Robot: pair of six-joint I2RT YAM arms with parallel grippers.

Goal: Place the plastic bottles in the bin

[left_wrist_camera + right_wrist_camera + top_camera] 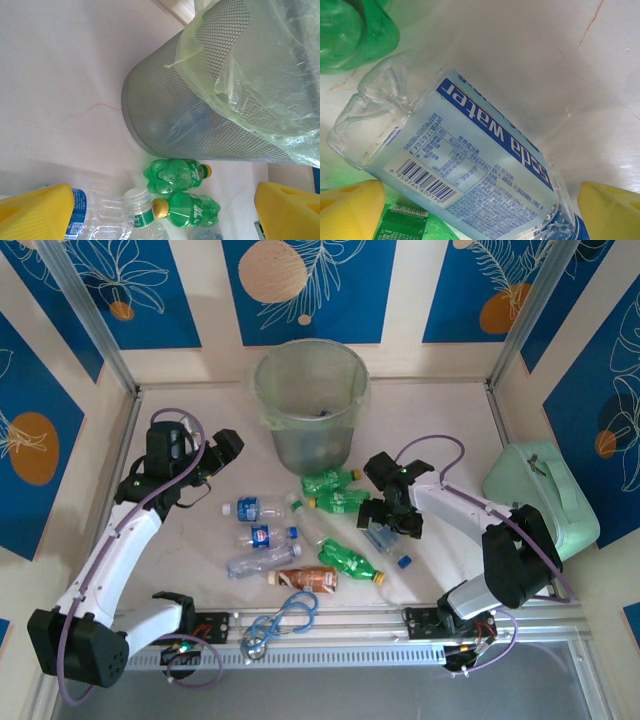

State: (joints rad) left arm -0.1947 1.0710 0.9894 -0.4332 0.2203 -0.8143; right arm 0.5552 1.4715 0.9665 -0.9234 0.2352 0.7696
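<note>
The bin (310, 405), a round grey mesh bucket lined with a pale green bag, stands at the back centre; its wall (200, 125) looms close in the left wrist view. Several plastic bottles lie in front of it: green ones (330, 480) (340, 502) (352, 560), clear blue-labelled ones (255, 508) (265, 536), a brown one (305, 578). My left gripper (225, 450) hangs open left of the bin, above bare table. My right gripper (390, 523) is open and low, its yellow fingers (350, 210) straddling a clear soda water bottle (470, 165).
A mint green boxy case (545, 495) sits against the right wall. A blue-grey looped cable (280, 620) lies at the front edge by the metal rail. Patterned walls close in the table on three sides.
</note>
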